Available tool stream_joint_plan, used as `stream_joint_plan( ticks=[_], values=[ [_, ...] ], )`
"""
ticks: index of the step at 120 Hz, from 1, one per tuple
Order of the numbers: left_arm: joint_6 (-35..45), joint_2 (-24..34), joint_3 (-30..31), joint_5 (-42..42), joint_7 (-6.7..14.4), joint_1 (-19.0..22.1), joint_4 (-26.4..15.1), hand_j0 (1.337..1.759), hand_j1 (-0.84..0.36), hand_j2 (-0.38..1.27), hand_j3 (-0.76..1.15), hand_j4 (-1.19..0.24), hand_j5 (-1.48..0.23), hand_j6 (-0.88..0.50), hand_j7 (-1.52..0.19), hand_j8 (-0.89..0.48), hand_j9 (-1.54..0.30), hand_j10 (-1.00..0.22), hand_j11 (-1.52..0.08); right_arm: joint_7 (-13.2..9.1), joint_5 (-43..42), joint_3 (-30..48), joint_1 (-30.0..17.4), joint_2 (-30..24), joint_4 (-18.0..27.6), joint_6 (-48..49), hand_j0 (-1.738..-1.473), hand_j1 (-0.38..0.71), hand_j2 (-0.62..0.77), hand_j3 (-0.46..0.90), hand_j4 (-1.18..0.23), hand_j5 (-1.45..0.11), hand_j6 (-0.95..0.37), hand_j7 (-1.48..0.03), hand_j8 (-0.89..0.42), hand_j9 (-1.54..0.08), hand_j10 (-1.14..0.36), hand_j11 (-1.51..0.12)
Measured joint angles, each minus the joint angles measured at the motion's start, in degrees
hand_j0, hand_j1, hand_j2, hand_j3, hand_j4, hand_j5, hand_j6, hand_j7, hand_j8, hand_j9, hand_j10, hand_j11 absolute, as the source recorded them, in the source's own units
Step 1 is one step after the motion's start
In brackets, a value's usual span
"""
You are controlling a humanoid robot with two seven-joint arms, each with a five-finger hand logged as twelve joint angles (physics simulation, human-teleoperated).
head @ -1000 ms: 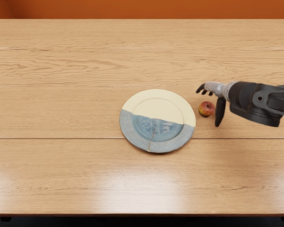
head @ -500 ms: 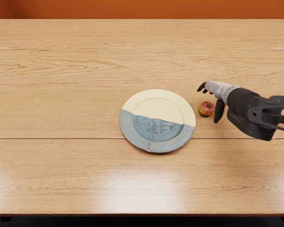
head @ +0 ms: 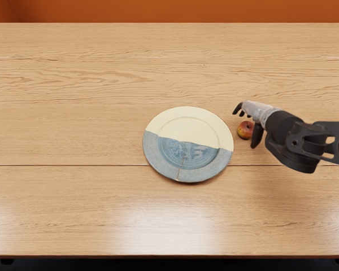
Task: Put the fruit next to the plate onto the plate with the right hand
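A small red and yellow fruit (head: 245,130) lies on the wooden table just right of a round plate (head: 188,143) that is cream at the back and blue-grey in front. My right hand (head: 247,122) comes in from the right edge and sits right at the fruit. Its fingers (head: 240,108) curve over the fruit's far side and the thumb (head: 256,136) hangs down on the fruit's right side. The fingers stay spread and do not close on the fruit. The left arm is out of sight.
The wooden table (head: 101,84) stretches wide on all sides of the plate, with an orange wall along the back. The dark forearm (head: 296,141) reaches in low over the table's right part.
The right hand has crept left and slightly down toward the fruit, and the thumb now sits closer beside it. Fruit and plate have not moved.
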Motion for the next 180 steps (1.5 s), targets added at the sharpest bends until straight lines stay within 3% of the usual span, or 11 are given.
stream_joint_plan(
  ticks=[62,88,104,133,152,180],
  values=[
    [0.00,0.00,0.00,0.00,0.00,0.00,0.00,1.658,0.35,0.00,0.00,0.00,0.00,0.00,0.00,0.00,0.00,0.00,0.00,0.00,0.20,0.02,-1.33,2.36,-2.81,-0.21,-1.658,0.06,-0.07,0.00,-0.35,-0.45,-0.35,-0.45,-0.35,-0.45,-0.35,-0.45],
    [0.00,0.00,0.00,0.00,0.00,0.00,0.00,1.658,0.35,0.00,0.00,0.00,0.00,0.00,0.00,0.00,0.00,0.00,0.00,0.00,0.26,0.43,-1.26,2.19,-2.66,0.33,-1.658,0.21,-0.09,0.00,-0.47,-0.60,-0.47,-0.61,-0.42,-0.61,-0.47,-0.61],
    [0.00,0.00,0.00,0.00,0.00,0.00,0.00,1.658,0.35,0.00,0.00,0.00,0.00,0.00,0.00,0.00,0.00,0.00,0.00,-0.01,0.32,0.57,-1.32,1.89,-2.60,0.55,-1.657,0.27,0.02,0.00,-0.54,-0.70,-0.48,-0.70,-0.40,-0.70,-0.54,-0.70],
    [0.00,0.00,0.00,0.00,0.00,0.00,0.00,1.658,0.35,0.00,0.00,0.00,0.00,0.00,0.00,0.00,0.00,0.00,0.00,-0.04,0.33,0.56,-1.56,1.99,-2.83,0.59,-1.653,0.26,0.08,0.00,-0.61,-0.76,-0.50,-0.77,-0.39,-0.77,-0.51,-0.78],
    [0.00,0.00,-0.01,0.00,0.00,0.00,0.00,1.658,0.35,0.00,0.00,0.00,0.00,0.00,0.00,0.00,0.00,0.00,0.00,-0.05,0.33,0.55,-1.87,2.24,-3.06,0.60,-1.652,0.27,0.04,0.00,-0.62,-0.77,-0.56,-0.79,-0.38,-0.79,-0.48,-0.81],
    [0.00,0.00,-0.01,0.00,0.00,0.00,0.00,1.658,0.35,0.00,0.00,0.00,0.00,0.00,0.00,0.00,0.00,0.00,0.00,-0.09,0.11,0.59,-2.50,2.44,-3.43,0.50,-1.649,0.20,0.09,0.00,-0.66,-0.73,-0.67,-0.79,-0.49,-0.77,-0.57,-0.80]
  ],
)
